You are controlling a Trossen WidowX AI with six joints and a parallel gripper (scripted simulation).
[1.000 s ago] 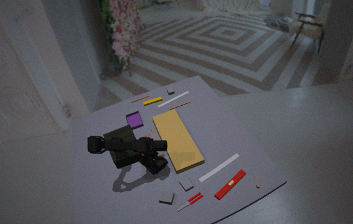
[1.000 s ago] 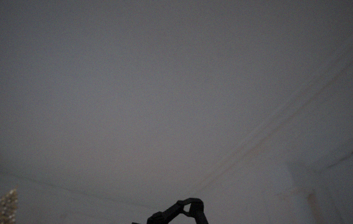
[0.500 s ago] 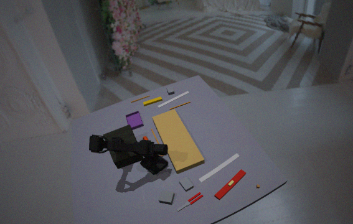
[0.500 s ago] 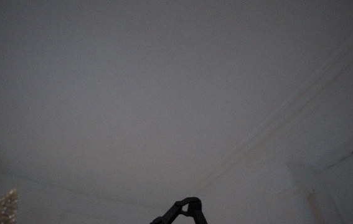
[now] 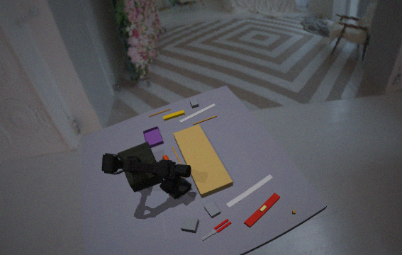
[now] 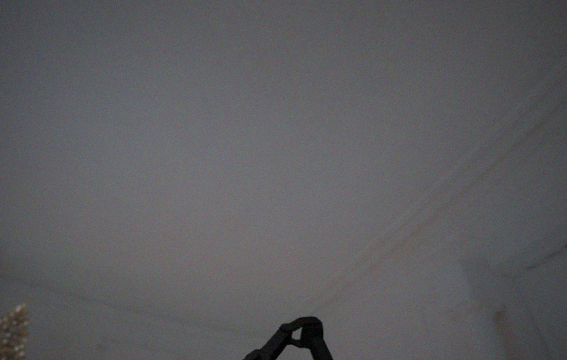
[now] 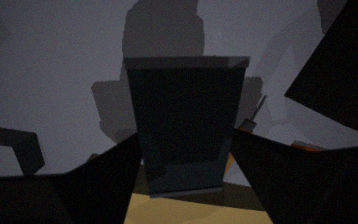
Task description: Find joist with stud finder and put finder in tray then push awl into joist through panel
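Stud finder (image 5: 176, 189) (image 7: 187, 120), dark block, is beside floor panel (image 5: 205, 157) (image 7: 190, 209), between fingers of gripper (image 5: 176, 181) (image 7: 184, 133). Fingers seem clamped on both its sides. Probably stiff, light body; smooth faces may slip. Better hold mid-sides, squarely, lift level.

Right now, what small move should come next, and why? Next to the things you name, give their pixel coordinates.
I'd ease the gripper (image 5: 176, 188) (image 7: 184, 133) gently closed, without lifting yet: the dark block (image 7: 187, 110), probably the stud finder, lies between its fingers, one at each side, and whether they grip firmly is unclear.
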